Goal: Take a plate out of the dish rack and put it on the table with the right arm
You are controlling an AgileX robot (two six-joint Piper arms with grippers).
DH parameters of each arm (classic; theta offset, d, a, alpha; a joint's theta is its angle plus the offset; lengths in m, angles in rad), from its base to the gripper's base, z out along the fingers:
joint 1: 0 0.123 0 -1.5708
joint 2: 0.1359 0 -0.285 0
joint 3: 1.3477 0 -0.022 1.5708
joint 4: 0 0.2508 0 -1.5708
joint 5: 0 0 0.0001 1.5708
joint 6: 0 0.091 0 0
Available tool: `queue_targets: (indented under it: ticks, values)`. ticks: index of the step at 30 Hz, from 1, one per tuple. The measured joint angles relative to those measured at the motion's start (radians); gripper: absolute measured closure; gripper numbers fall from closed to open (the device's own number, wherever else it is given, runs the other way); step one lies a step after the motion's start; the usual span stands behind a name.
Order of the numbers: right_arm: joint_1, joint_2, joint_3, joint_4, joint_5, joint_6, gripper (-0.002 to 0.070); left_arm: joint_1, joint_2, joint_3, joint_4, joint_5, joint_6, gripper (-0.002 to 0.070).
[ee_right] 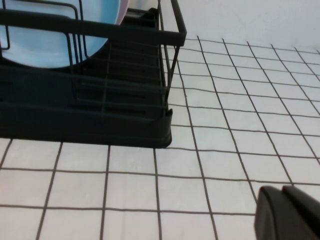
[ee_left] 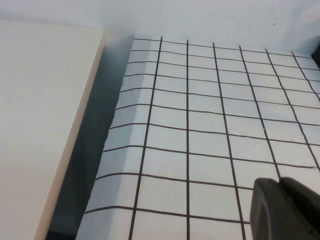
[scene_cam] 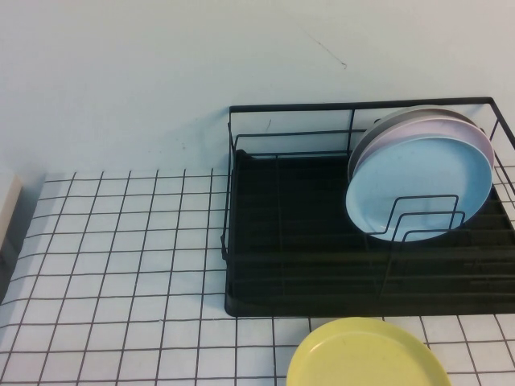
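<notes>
- Left gripper (ee_left: 285, 209) shows only as black finger tips in its own wrist camera, low over the table (ee_left: 200, 125). The two tips sit pressed together, so I see it as closed on nothing.
- I do not see this gripper from the high camera.
- Beside the left edge of the gridded table, the left wrist camera shows me a pale cream board (ee_left: 40, 125), with a dark gap between the two.
- From the high camera, the left half of the table (scene_cam: 121, 257) is just white squares with thin black lines.
- Next comes the dish rack (scene_cam: 241, 241), black wire with a black tray base, sitting on the table near the back wall.
- Inside the rack, on its right side, plates stand leaning on their edges between the wire loops. The front one is the light blue plate (scene_cam: 418, 181). A pale pinkish plate (scene_cam: 475, 133) and a grey one sit close behind it.
- The yellow plate (scene_cam: 366, 354) is out of the rack. It lies flat on the table, just in front of the rack, at the near edge of my high view.
- Right gripper (ee_right: 287, 212) shows as black finger tips in its own wrist camera, over the table, in front of the rack's corner (ee_right: 167, 125). The tips are pinched together and hold nothing.
</notes>
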Motion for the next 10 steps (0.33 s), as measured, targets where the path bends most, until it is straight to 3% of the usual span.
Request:
queue_targets:
  ticks: [10]
  values:
    - [0.0,0.0,-0.001,0.0,0.005,0.0,0.0677,0.0,0.0,0.0,0.0,0.0,0.0,0.0678]
